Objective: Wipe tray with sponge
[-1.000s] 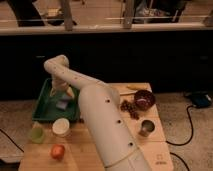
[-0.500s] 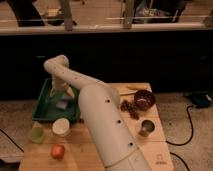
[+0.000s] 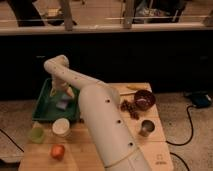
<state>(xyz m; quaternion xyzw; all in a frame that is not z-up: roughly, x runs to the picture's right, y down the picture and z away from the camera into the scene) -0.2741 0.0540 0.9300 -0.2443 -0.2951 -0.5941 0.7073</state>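
Observation:
The dark green tray (image 3: 44, 111) sits at the left end of the wooden table. The pale blue-grey sponge (image 3: 62, 104) lies inside it, toward its right side. My white arm rises from the bottom of the view, bends at the top left and comes down into the tray. My gripper (image 3: 64, 95) is directly over the sponge, at or touching its top. The arm's forearm hides the tray's right rim.
A cream cup (image 3: 61, 127), a green cup (image 3: 36, 134) and an orange-red fruit (image 3: 58, 151) stand in front of the tray. To the right are a dark red bowl (image 3: 144, 99), a dark cluster of fruit (image 3: 129, 108) and a metal cup (image 3: 146, 128).

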